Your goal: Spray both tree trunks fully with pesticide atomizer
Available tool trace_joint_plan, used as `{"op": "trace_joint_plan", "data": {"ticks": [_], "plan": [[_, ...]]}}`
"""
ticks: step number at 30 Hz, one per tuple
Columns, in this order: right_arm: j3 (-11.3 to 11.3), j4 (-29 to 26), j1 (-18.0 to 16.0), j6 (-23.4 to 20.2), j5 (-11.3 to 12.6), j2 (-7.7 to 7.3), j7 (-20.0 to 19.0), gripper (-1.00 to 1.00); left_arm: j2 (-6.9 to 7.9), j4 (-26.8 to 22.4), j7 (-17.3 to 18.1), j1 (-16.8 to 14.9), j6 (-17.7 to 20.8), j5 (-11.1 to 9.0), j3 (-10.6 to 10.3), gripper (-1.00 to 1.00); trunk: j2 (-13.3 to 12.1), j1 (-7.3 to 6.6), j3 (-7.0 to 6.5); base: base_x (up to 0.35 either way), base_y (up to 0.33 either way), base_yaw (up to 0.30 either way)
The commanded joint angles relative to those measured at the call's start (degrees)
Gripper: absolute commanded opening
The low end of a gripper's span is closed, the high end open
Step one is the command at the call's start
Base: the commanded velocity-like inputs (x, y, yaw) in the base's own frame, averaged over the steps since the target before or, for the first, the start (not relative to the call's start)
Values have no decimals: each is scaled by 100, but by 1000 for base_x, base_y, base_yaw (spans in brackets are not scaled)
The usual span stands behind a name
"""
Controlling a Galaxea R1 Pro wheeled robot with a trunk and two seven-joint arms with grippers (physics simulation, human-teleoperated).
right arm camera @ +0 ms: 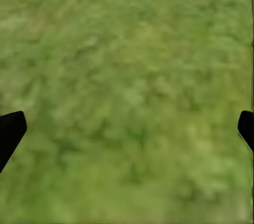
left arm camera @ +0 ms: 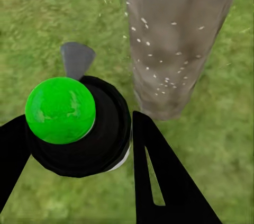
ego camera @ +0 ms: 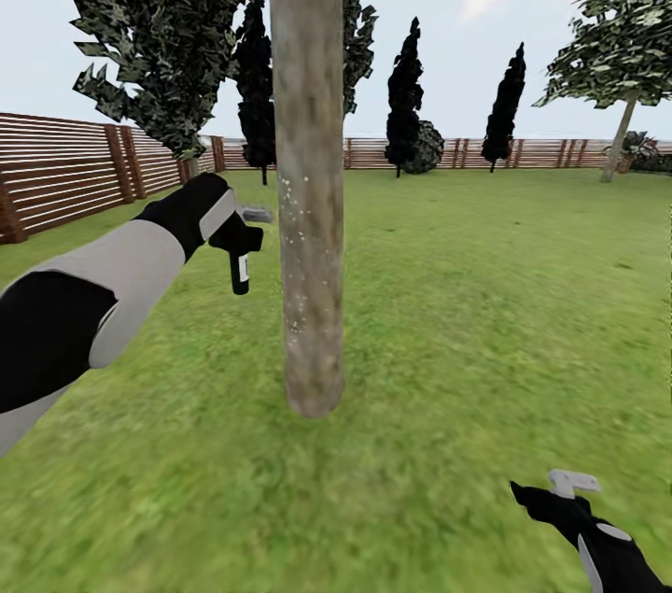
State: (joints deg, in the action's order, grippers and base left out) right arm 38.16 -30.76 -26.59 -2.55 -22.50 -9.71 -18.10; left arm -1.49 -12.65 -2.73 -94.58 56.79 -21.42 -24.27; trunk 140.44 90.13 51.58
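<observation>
While the tree trunk [ego camera: 308, 191] rises through the middle of the head view with its top cut off by the frame, we see our left gripper [ego camera: 235, 233] raised just beside it, clamped on the pesticide atomizer [ego camera: 241, 268]. The bottle hangs below the black fingers, its pale label barely legible, and the gripper's light grey bracket pokes toward the trunk without touching it. Small white specks dot the bark at about gripper height and lower.

From the left wrist view we look down on the atomizer [left arm camera: 79, 126]: a bright green disc covers its top, the grey trigger head sticks out beyond it, and black fingers [left arm camera: 164, 181] press either side. The speckled trunk [left arm camera: 177, 38] stands near, apart from the bottle, its base meeting the grass [left arm camera: 42, 17].

Our right gripper [ego camera: 571, 483] sits low at the head view's corner, the arm cut off by the frame edge. In the right wrist view only two black fingertips [right arm camera: 10, 131] show at opposite edges, spread wide over blurry grass [right arm camera: 127, 91] with nothing between them.

A brown slat fence [ego camera: 65, 168] and a second pale-trunked tree [ego camera: 618, 79] stand well behind.
</observation>
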Motion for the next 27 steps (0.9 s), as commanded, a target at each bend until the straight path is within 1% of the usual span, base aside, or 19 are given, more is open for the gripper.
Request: {"op": "trace_joint_plan", "data": {"ticks": [1, 8, 21, 23, 27], "plan": [[-1, 0, 2, 1, -1, -2, 0, 100, -1, 0, 0, 1, -1, -29, 10, -100, -1, 1, 0, 0, -270, 2], [7, 0, 2, 0, 0, -3, -1, 100, -1, 148, 8, 1, -6, -29, 10, -100, -1, 1, 0, 0, -306, 22], [7, 0, 0, 0, -2, 3, 1, 100, -9, 158, 9, 62, -8, -26, 10, -100, -1, 1, 0, 0, -313, 248], [6, 0, 0, 0, -2, 3, 1, 100, -13, 151, 9, 62, -9, -22, 10, -100, -1, 1, 0, 0, -319, 103], [6, 0, 2, 0, -2, -1, -1, 100, -72, 129, 9, 62, -10, -20, 10, -100, -1, 1, 0, 17, -320, 10]]}}
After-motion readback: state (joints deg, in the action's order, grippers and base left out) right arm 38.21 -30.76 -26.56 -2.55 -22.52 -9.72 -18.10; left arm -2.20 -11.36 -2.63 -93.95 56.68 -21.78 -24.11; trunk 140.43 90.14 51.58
